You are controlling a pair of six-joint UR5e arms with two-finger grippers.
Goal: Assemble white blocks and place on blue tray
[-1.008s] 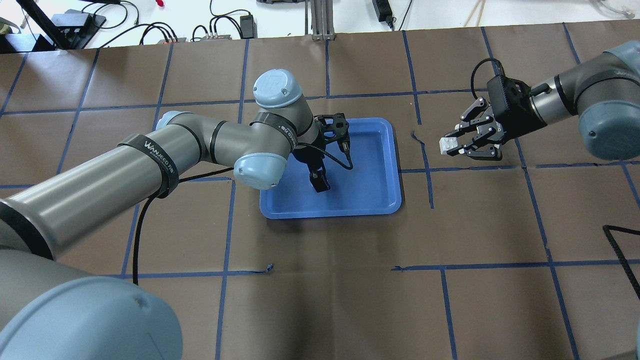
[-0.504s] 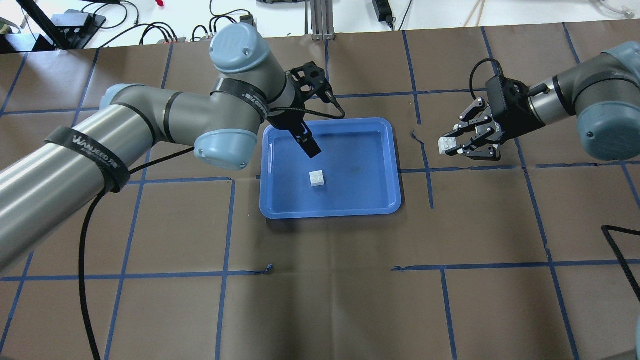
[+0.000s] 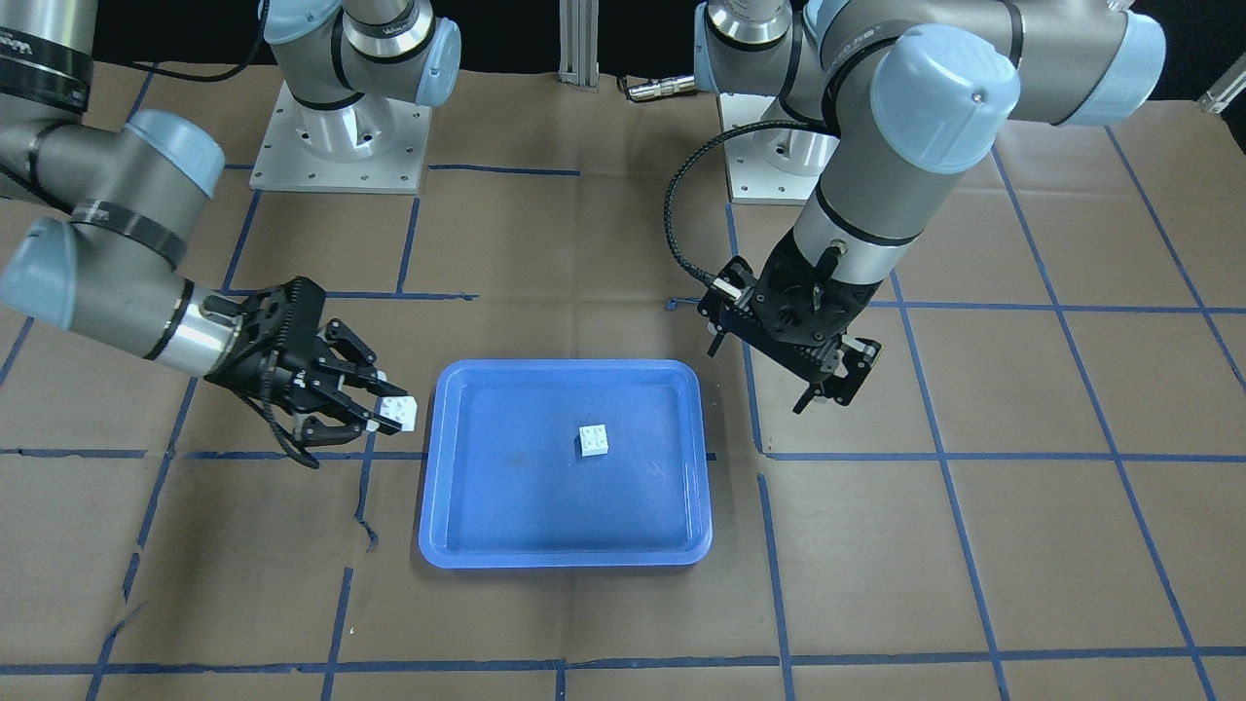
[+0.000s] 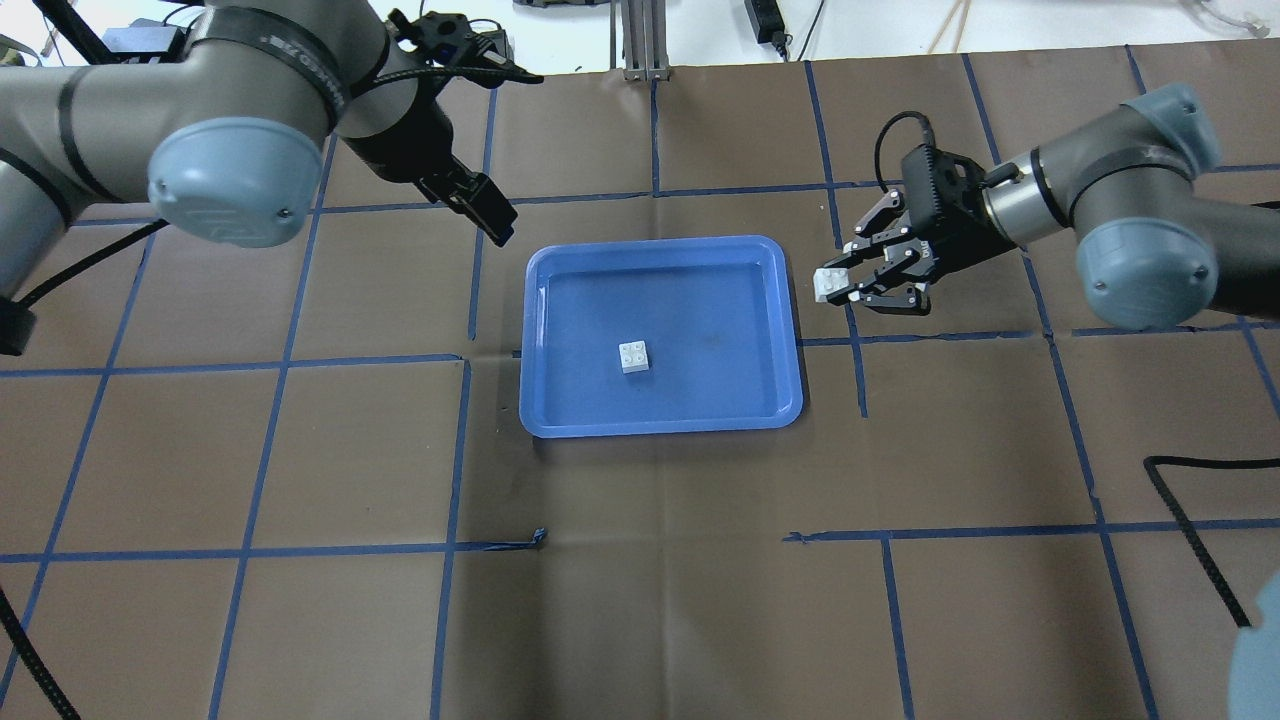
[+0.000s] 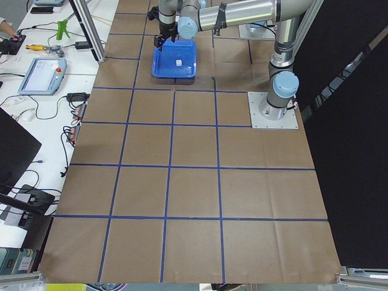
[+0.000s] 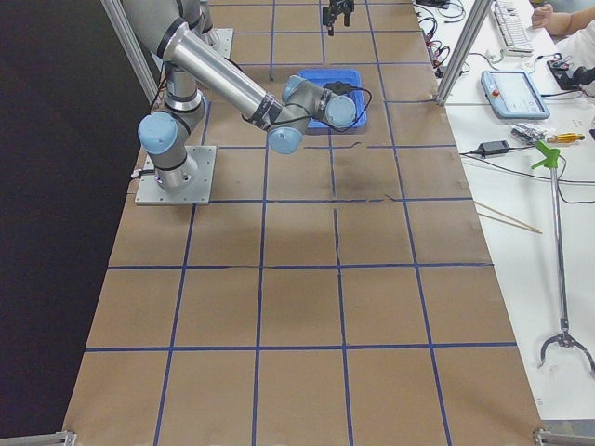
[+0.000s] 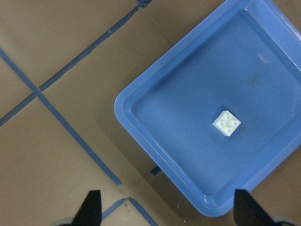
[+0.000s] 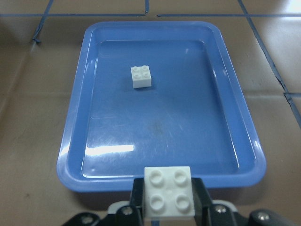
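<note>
One white block [image 4: 634,356] lies studs up on the floor of the blue tray [image 4: 720,300], a little left of its middle; it also shows in the left wrist view [image 7: 226,123] and the right wrist view [image 8: 141,76]. My left gripper [image 4: 495,220] is open and empty, raised above the table off the tray's far left corner. My right gripper [image 4: 834,285] is shut on the second white block [image 4: 828,284], held studs up in the air just outside the tray's right rim [image 8: 168,192].
A black cable [image 4: 1200,480] trails over the table at the right. Cables, power bricks and an aluminium post [image 4: 640,40] sit beyond the far edge. Both arm bases [image 3: 336,136] stand at the robot's side of the table.
My left gripper let go of the white block on the tray, then rose and drew back to the far left, off the tray. My right gripper moved left toward the tray with its block.
</note>
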